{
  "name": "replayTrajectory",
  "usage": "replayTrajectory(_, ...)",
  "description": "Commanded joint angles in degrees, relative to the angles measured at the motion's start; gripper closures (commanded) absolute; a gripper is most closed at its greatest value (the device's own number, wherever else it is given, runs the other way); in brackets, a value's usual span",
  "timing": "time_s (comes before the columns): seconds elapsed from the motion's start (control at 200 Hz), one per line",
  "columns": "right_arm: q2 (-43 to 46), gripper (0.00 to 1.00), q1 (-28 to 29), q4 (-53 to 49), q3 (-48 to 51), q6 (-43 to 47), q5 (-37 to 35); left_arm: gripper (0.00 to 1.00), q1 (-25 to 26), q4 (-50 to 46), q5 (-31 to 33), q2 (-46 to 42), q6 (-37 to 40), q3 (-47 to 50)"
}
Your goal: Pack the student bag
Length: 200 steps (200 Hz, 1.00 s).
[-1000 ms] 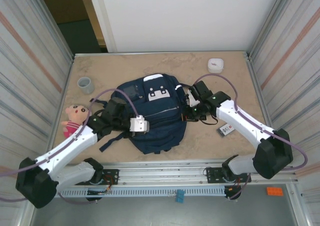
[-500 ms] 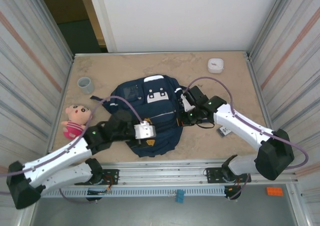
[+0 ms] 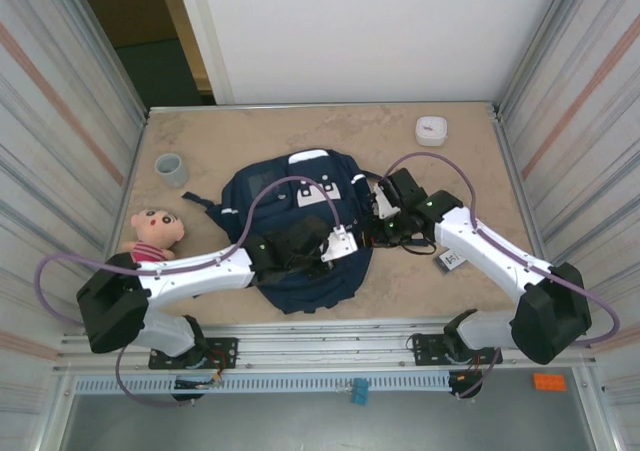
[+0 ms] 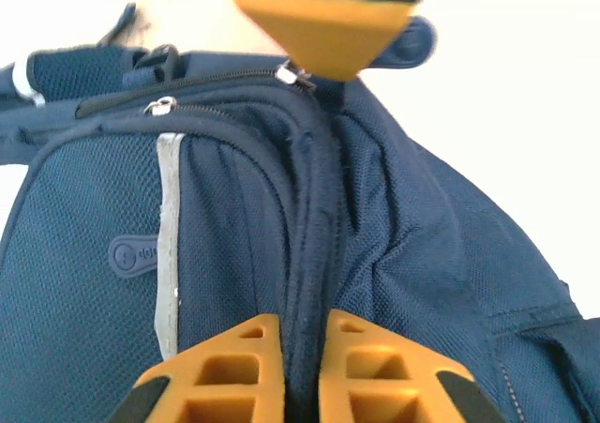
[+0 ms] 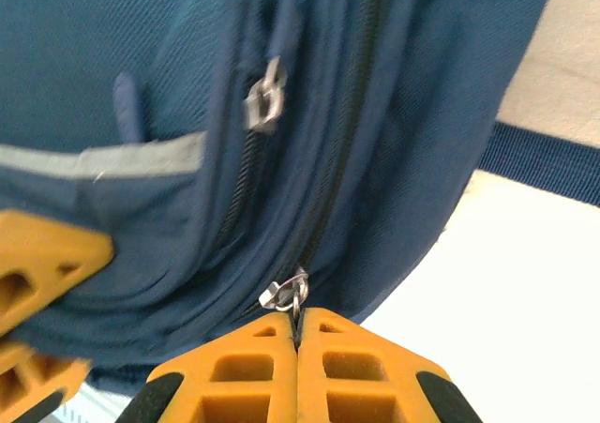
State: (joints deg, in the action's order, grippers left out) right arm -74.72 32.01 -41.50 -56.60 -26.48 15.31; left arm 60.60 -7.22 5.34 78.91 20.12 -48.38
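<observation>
Right fingers (image 5: pixel 246 365) are squeezed together on the little metal zipper pull (image 5: pixel 286 296) of the bag (image 3: pixel 300 289), and the left fingers (image 4: pixel 220 371) are nearly closed too, pinching a raised seam of the navy fabric lower down that side. The bag itself lies flat about mid-worktop (image 3: pixel 250 136), between the two arms, front pocket up. My read is that it's the classic two-handed zip move: one side pins the cloth so it stays taut and doesn't bunch, the other gets to drag the slider along the track. Makes sense, since soft fabric just follows the pull otherwise. What I can't work out is which way the zip is meant to go, because the teeth look closed in the stretch I can see and nothing of the inside shows. From overhead both sets of fingers are buried under their wrist housings, so the grip only reads in the close-ups. A second pull (image 5: pixel 265 93) dangles on the front pocket zip, untouched. Off to the left there's a doll (image 3: pixel 150 233) and a grey cup (image 3: pixel 170 169), and a small white tub (image 3: pixel 431 129) sits at the far right, all outside the bag, so packing looks barely started. Some card or tag (image 3: pixel 452 259) peeks out under the right arm, too covered to identify.
</observation>
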Motion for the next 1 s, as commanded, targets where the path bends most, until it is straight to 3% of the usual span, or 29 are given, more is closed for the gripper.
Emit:
replayTrajectory(0.0,-0.2,1.0,-4.3,1.4,0.5,-0.5,-3.4,0.96,0.0,-1.3,-13.5,-7.6,6.3,3.5)
replayTrajectory(0.17,-5.7,1.0,-8.1,7.5,-1.8,-1.1,-4.4,0.98,-2.7,-6.1,-26.9,-18.0,14.0,8.0)
replayTrajectory(0.256,-9.7,1.0,-9.7,10.1,-4.0,-1.0,-5.4,0.98,-4.0,-8.8,-30.2,-21.7,17.1,9.4)
replayTrajectory(0.411,-16.8,1.0,-12.8,13.3,-8.3,-0.5,-6.5,0.98,-5.6,-12.9,-32.3,-25.7,20.8,10.3)
replayTrajectory(0.536,-18.7,1.0,-13.9,14.8,-10.5,0.1,-3.2,0.93,-7.1,-10.3,-27.7,-26.7,20.1,11.7)
replayTrajectory(0.611,-17.3,1.0,-13.9,14.0,-10.9,1.2,-1.3,0.7,-9.3,-6.3,-25.6,-26.8,16.3,12.4)
replayTrajectory(0.651,-16.1,0.91,-13.9,12.9,-11.0,1.8,-0.4,0.57,-10.6,-3.8,-25.2,-26.9,13.4,12.5)
replayTrajectory(0.717,-13.0,0.72,-13.7,9.7,-10.6,1.9,-0.5,0.45,-11.8,-0.4,-24.0,-27.1,8.3,12.6)
replayTrajectory(0.777,-9.8,0.59,-13.4,7.5,-8.8,0.6,0.0,0.36,-11.9,0.8,-21.6,-26.9,3.5,12.0)
replayTrajectory(0.867,-4.0,0.52,-11.8,5.8,-3.9,-5.5,1.9,0.25,-11.9,-0.9,-16.0,-26.3,-5.7,10.0)
replayTrajectory(0.997,3.8,0.44,-5.5,5.0,4.0,-18.2,3.2,0.24,-11.9,-9.4,-3.1,-24.9,-24.8,6.4)
